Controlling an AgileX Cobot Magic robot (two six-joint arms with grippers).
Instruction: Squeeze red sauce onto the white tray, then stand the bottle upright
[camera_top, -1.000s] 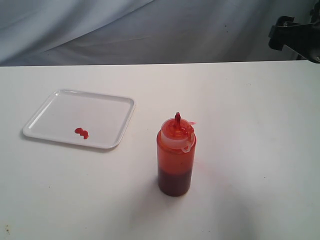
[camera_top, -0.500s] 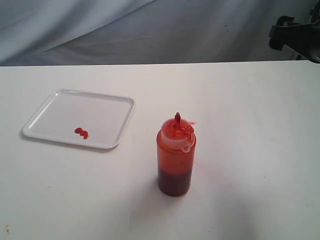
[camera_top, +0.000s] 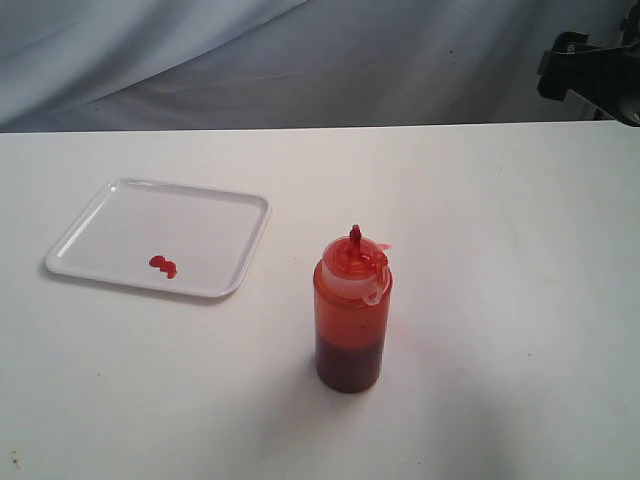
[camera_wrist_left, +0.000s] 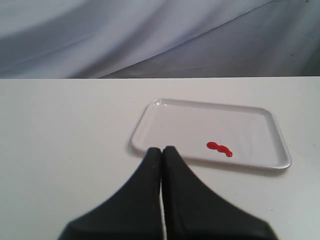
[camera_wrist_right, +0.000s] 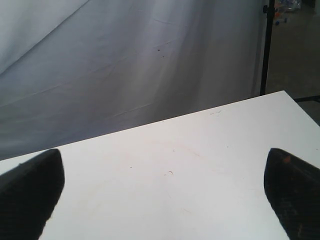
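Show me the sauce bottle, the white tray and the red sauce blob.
bottle (camera_top: 349, 330), exterior view, middle of its body.
white tray (camera_top: 170, 225), exterior view, bare floor.
red sauce (camera_wrist_left: 219, 148), left wrist view, blob's middle.

The bottle (camera_top: 351, 310) stands upright near mid-table with bare table (camera_top: 520, 260) on every side, so it can be approached from either flank and from above. The tray (camera_top: 180, 220) lies flat well to its left, with only a low rim to clear and a small sauce blob (camera_top: 163, 265) near its front edge. A wide gap separates the tray and the bottle. The backdrop cloth (camera_top: 300, 60) closes off the far edge. The right arm (camera_top: 590, 75) sits high at the far right corner, well apart from the bottle.
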